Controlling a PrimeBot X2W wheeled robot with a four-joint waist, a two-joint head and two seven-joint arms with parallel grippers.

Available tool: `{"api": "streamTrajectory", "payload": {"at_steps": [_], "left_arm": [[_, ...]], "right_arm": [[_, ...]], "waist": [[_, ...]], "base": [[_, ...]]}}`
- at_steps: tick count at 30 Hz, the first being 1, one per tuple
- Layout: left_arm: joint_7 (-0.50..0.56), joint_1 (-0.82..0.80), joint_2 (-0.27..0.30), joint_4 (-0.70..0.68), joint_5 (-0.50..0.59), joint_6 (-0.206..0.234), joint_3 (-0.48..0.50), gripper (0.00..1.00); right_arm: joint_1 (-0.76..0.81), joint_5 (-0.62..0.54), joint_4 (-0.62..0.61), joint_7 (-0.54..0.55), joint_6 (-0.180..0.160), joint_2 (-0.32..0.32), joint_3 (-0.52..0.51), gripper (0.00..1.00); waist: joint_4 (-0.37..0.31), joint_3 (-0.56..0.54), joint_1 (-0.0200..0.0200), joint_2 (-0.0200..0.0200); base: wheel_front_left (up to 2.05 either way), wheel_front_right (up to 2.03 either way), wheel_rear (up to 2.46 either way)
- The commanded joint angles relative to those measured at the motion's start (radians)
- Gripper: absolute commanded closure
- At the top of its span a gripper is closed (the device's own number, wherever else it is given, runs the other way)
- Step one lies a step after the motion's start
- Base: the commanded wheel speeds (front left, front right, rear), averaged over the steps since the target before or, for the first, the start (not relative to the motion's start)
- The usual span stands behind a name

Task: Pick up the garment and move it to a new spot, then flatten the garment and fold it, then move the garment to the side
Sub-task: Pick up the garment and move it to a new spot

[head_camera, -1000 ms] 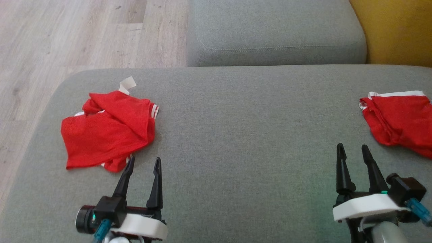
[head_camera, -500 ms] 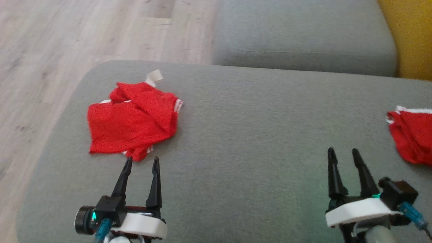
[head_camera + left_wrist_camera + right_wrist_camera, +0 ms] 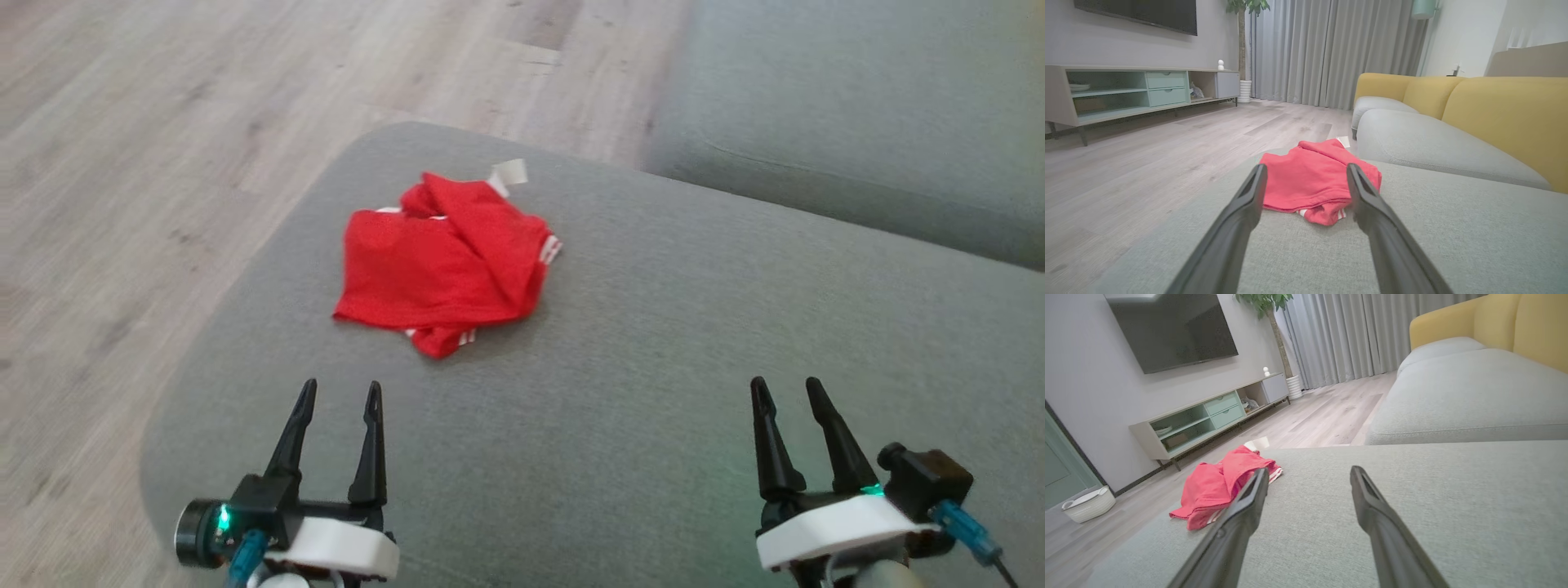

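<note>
A crumpled red garment [image 3: 445, 265] with white stripes and a white tag lies on the grey sofa seat [image 3: 653, 343], near its left end. In the left wrist view the garment [image 3: 1314, 179] sits straight ahead between the fingers, a short way off. My left gripper [image 3: 339, 394] hovers open over the cushion, nearer to me than the garment and slightly left of it, holding nothing. My right gripper [image 3: 785, 390] is open too, far to the right over bare cushion. From the right wrist the garment [image 3: 1220, 484] shows off to the left.
The wooden floor [image 3: 163, 163] drops away to the left of the seat's rounded edge. A second grey cushion [image 3: 857, 122] lies beyond at upper right. A yellow sofa back [image 3: 1506, 114], a TV stand [image 3: 1208, 416] and a white basket [image 3: 1088, 504] stand in the room.
The head camera has swung left, so the whole picture shifted right. The second red garment at the right edge has left the view. Both grippers stay open and low in the frame.
</note>
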Motion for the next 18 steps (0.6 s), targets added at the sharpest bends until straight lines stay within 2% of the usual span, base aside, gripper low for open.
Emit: {"api": "streamTrajectory", "payload": {"at_steps": [1, 7, 11, 14, 18], "left_arm": [[-0.005, -0.039, 0.002, -0.029, 0.007, -0.005, 0.035, 0.00], [-0.005, -0.038, 0.007, -0.022, 0.012, -0.013, 0.039, 0.00], [-0.005, -0.062, 0.025, 0.010, 0.018, -0.029, 0.033, 0.00], [0.016, -0.105, 0.038, 0.040, 0.026, -0.050, 0.015, 0.00], [0.109, -0.204, 0.059, 0.103, 0.046, -0.099, -0.046, 0.00]], "right_arm": [[-0.027, 0.010, -0.029, -0.013, 0.007, -0.005, 0.025, 0.00], [-0.037, 0.019, -0.026, -0.013, 0.007, -0.005, 0.038, 0.00], [-0.041, 0.023, -0.021, -0.013, 0.007, -0.005, 0.043, 0.00], [-0.045, 0.021, -0.019, -0.014, 0.007, -0.005, 0.038, 0.00], [-0.048, 0.004, -0.014, -0.014, 0.007, -0.005, 0.029, 0.00]], "waist": [[0.037, -0.003, 0.0000, 0.0000], [0.057, 0.000, 0.0000, 0.0000], [0.038, 0.012, 0.0000, 0.0000], [0.019, 0.028, 0.0000, 0.0000], [-0.006, 0.059, 0.0000, 0.0000]], "base": [[0.00, 0.00, 0.00], [0.00, 0.00, 0.00], [0.00, 0.00, 0.00], [0.00, 0.00, 0.00], [0.00, 0.00, 0.00]]}}
